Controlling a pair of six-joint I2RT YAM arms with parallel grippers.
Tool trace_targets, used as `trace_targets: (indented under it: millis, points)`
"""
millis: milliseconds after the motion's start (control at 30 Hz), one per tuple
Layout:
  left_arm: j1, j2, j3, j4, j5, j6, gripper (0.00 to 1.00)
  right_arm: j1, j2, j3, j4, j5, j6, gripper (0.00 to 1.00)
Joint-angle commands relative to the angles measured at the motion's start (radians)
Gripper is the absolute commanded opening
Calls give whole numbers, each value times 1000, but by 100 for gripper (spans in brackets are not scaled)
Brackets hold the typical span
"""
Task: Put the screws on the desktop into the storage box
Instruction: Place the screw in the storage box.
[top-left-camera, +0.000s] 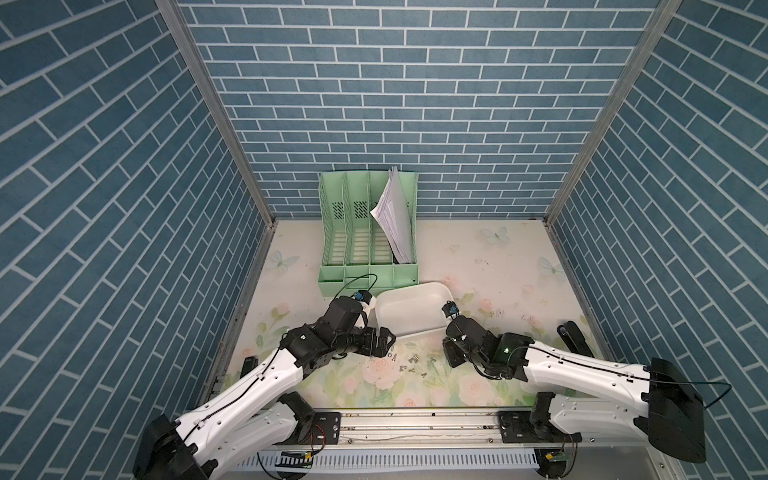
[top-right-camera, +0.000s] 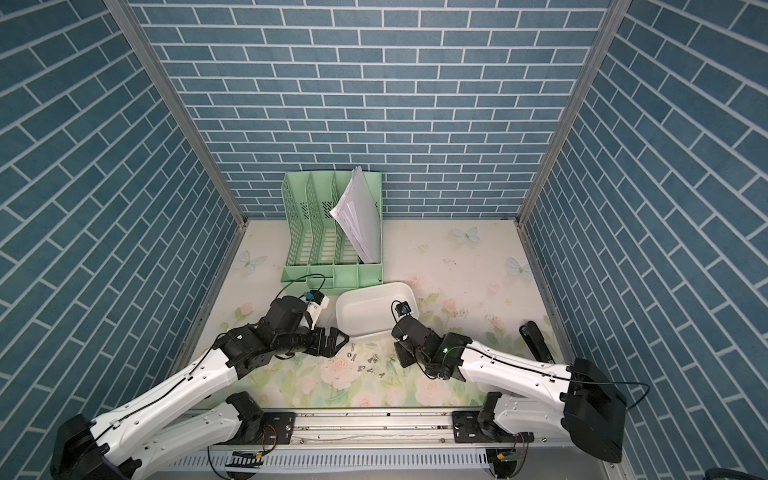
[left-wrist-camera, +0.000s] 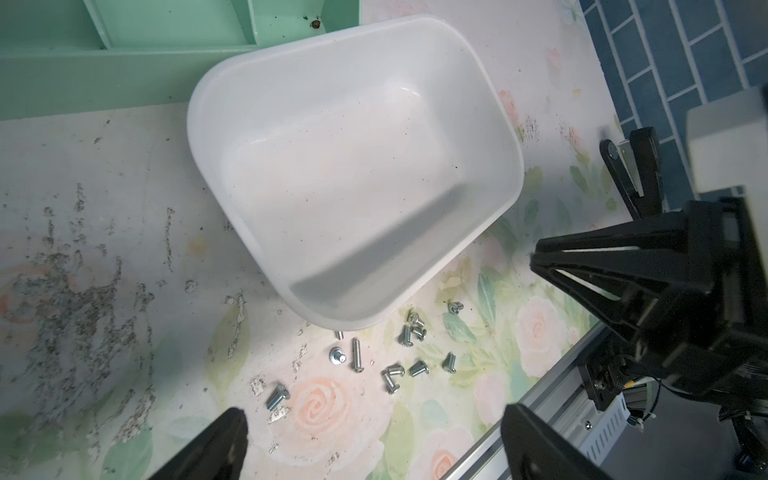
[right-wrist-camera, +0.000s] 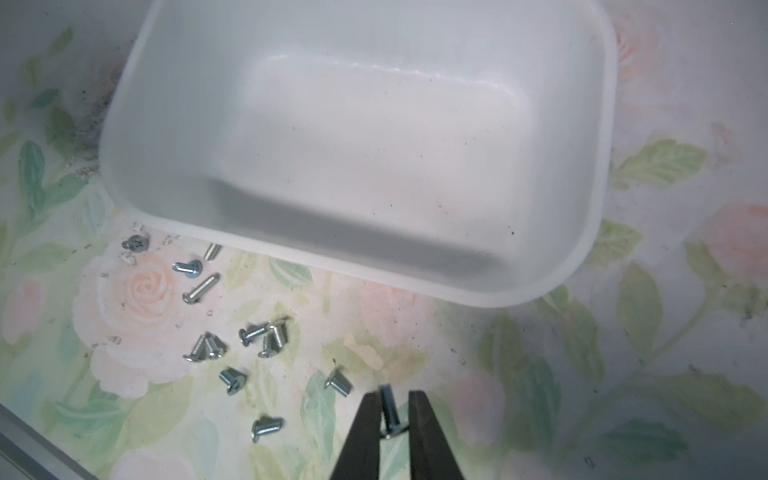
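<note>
Where the floral tabletop (top-left-camera: 478, 266) meets the back wall stands a mint-green file organiser (top-left-camera: 353, 245), with papers (top-left-camera: 395, 216) leaning in its end slot. White storage box (top-left-camera: 411, 309) sits just in front of the organiser, skewed, near centre. Left gripper (top-left-camera: 388, 344) is well above the table by the box's near-left corner, jaws spread wide with nothing between them. Right gripper (right-wrist-camera: 392, 399) is at the box's near-right side, jaws pinched on one screw (right-wrist-camera: 390, 409). That screw is clear of the surface. Other screws (right-wrist-camera: 249, 336) lie loose on the tabletop just beside the box's near rim, between the two grippers, outside the box. One shaft pokes out from under the rim.
</note>
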Motion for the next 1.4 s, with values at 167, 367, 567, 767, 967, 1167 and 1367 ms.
trace_targets:
  millis: [167, 367, 567, 767, 967, 1167, 1367]
  points:
    - [-6, -4, 24, -54, -46, -13, 100, -73, 131, 134, 71, -15, -130, 16]
    - [-5, -9, 22, -60, -58, -17, 100, -133, 227, 206, 135, -74, -187, 17]
    - [-6, -4, 20, -58, -63, -17, 100, -162, 272, 248, 159, -102, -204, 28]
    - [-6, 7, 21, -63, -70, -16, 100, -169, 264, 256, 146, -107, -212, 43]
    - [-6, 26, 26, -79, -90, -24, 100, -179, 175, 236, 87, -160, -236, 69]
    - [-6, 65, 61, -152, -178, -38, 100, -180, 51, 205, 3, -281, -234, 93]
    - [-6, 106, 86, -197, -224, -38, 100, -179, -63, 164, -52, -365, -227, 100]
